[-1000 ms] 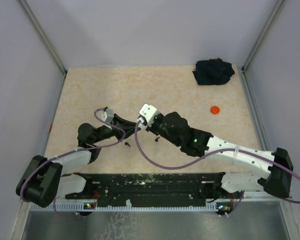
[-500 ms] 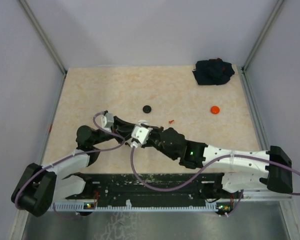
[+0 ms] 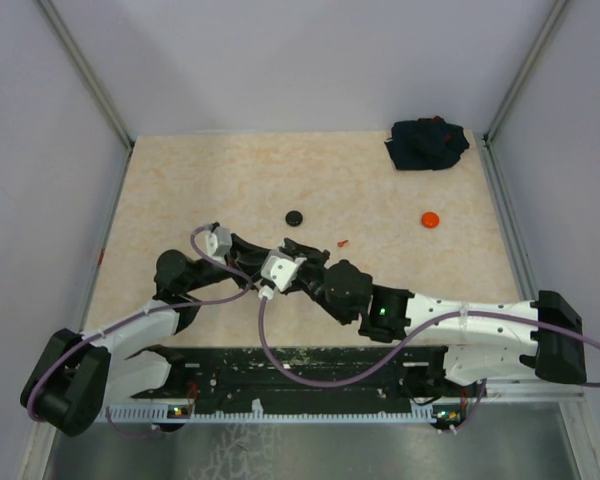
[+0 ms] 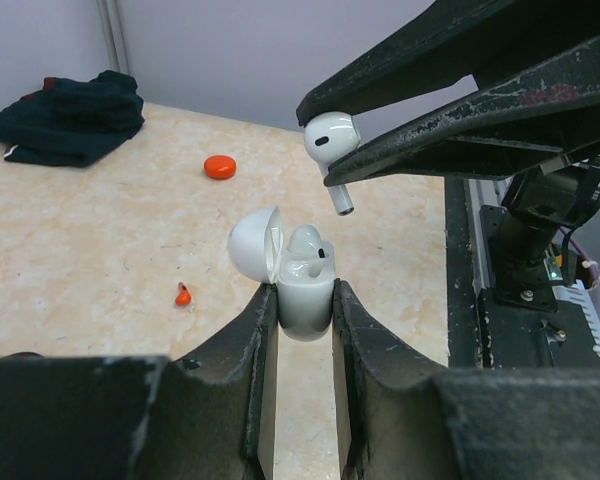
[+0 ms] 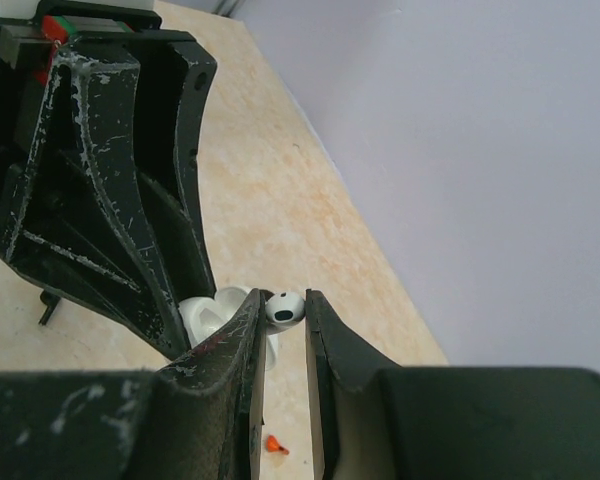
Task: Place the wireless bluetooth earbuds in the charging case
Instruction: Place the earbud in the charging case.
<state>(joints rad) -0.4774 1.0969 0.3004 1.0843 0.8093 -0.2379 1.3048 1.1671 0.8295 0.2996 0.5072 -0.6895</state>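
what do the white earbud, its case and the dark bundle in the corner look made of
White earbud: likely hard glossy plastic, smooth with sheen. Charging case: same glossy white plastic, highlights on its lid. Dark bundle: matte cloth, crumpled; fabric type unclear.

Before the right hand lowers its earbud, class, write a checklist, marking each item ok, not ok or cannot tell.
1. Left hand grips small white plastic charging case: ok.
2. Rounded white lid open: ok.
3. Right hand pinches tiny white stemmed plastic earbud: ok.
4. Earbud stem points toward the case: ok.
5. Earbud directly over a free socket: cannot tell.
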